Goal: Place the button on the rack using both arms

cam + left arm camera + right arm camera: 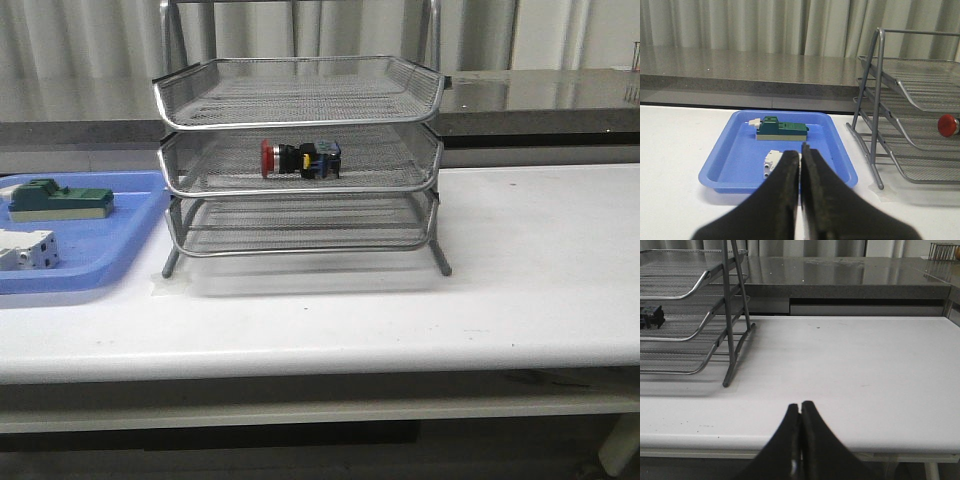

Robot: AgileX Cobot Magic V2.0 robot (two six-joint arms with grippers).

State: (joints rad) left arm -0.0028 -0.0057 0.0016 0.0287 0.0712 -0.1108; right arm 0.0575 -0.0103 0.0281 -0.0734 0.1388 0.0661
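Note:
The button (299,159) lies on its side in the middle tier of the silver wire rack (300,100), red cap to the left. Its red cap shows in the left wrist view (948,125) and its black body in the right wrist view (651,316). The rack also shows in both wrist views (920,100) (685,300). My left gripper (800,152) is shut and empty, held back from the blue tray. My right gripper (800,406) is shut and empty near the table's front edge, right of the rack. Neither arm shows in the front view.
A flat blue tray (120,250) sits left of the rack and holds a green block (58,198) and a white block (25,250); they show in the left wrist view too: tray (720,165), green block (782,129), white block (772,162). A grey counter runs behind the table.

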